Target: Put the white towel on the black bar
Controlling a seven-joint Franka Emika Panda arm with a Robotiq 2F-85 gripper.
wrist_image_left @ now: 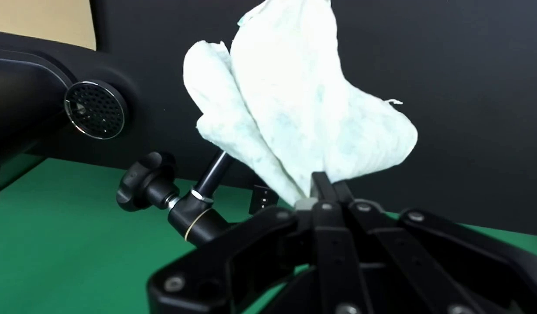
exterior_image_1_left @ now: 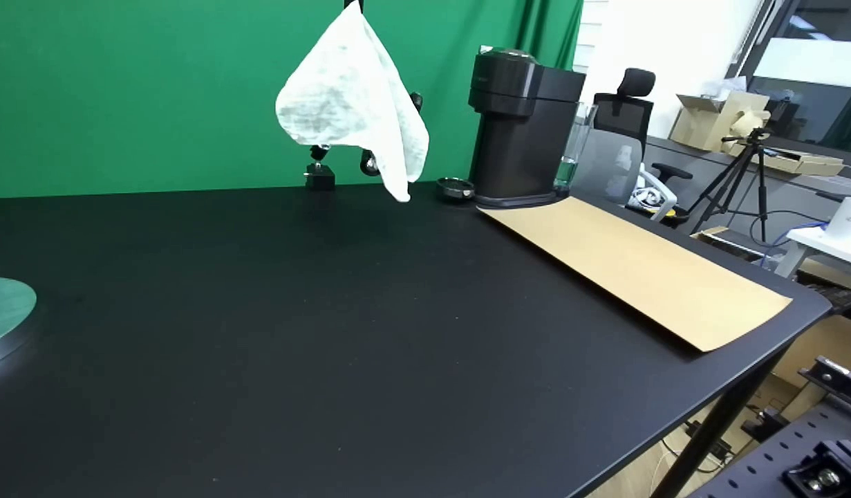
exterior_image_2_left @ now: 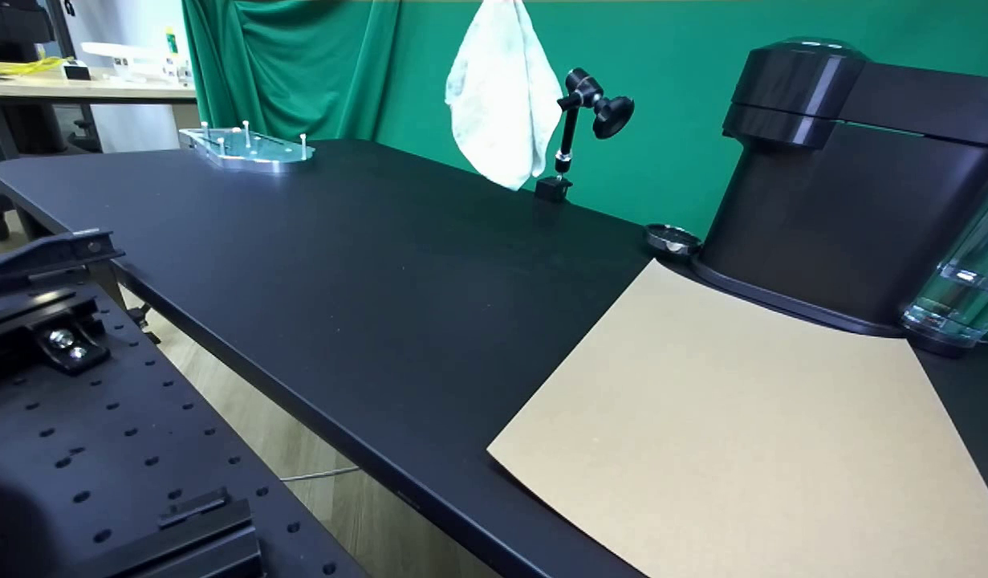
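Note:
The white towel (exterior_image_1_left: 349,97) hangs from my gripper above the far part of the table; it also shows in an exterior view (exterior_image_2_left: 506,96) and the wrist view (wrist_image_left: 290,100). My gripper (wrist_image_left: 327,183) is shut on the towel's upper end. Its tip (exterior_image_1_left: 354,4) just shows at the top edge of an exterior view. The black bar (exterior_image_2_left: 568,132), a jointed rod with knobs on a clamp base, stands beside the towel at the table's back edge. In an exterior view the towel hides most of the bar (exterior_image_1_left: 319,153). In the wrist view the bar (wrist_image_left: 213,174) is left of my fingers. I cannot tell if they touch.
A bulky black coffee machine (exterior_image_2_left: 847,193) and a small round metal-rimmed cup tray (exterior_image_2_left: 672,239) stand near the bar. A tan cardboard sheet (exterior_image_2_left: 750,433) lies before the machine. A clear plate with white pegs (exterior_image_2_left: 249,152) lies at the table's far end. A green curtain (exterior_image_1_left: 155,90) hangs behind.

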